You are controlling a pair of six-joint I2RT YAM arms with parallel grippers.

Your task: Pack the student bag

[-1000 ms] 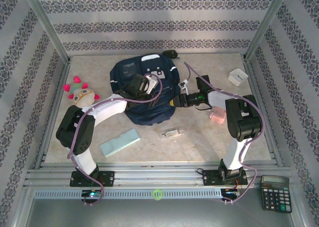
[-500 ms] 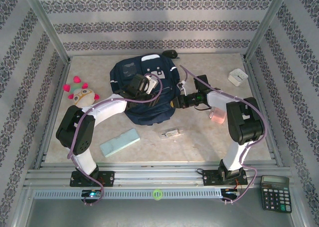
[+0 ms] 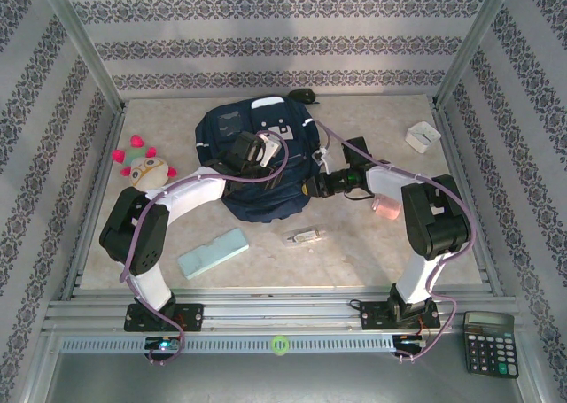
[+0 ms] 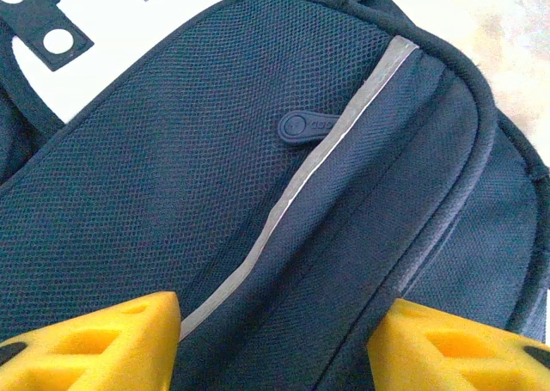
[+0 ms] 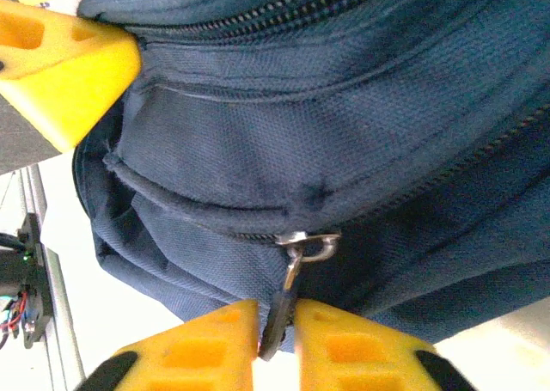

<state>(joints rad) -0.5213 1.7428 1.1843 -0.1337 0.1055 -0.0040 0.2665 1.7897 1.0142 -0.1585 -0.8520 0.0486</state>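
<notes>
The student bag (image 3: 232, 127), navy with white patches, lies flat in the middle of the table. My left gripper (image 3: 265, 150) hovers over its front pocket, open, with a grey reflective stripe (image 4: 326, 155) and mesh fabric between its yellow fingers (image 4: 94, 344). My right gripper (image 3: 311, 186) is at the bag's right edge. In the right wrist view it (image 5: 277, 322) is shut on the dark zipper pull (image 5: 286, 295), which hangs from a metal slider (image 5: 311, 241) on a side zip. The bag's zips look closed.
A plush toy (image 3: 146, 166) lies at the left, a pale green box (image 3: 213, 252) near the front and a small clear packet (image 3: 306, 236) beside it. At the right are a pink item (image 3: 386, 206) and a white box (image 3: 423, 136). A calculator (image 3: 490, 341) sits off the table.
My right gripper has shifted slightly toward the front at the bag's edge and closed its fingers onto the zipper pull. The left arm has stayed still.
</notes>
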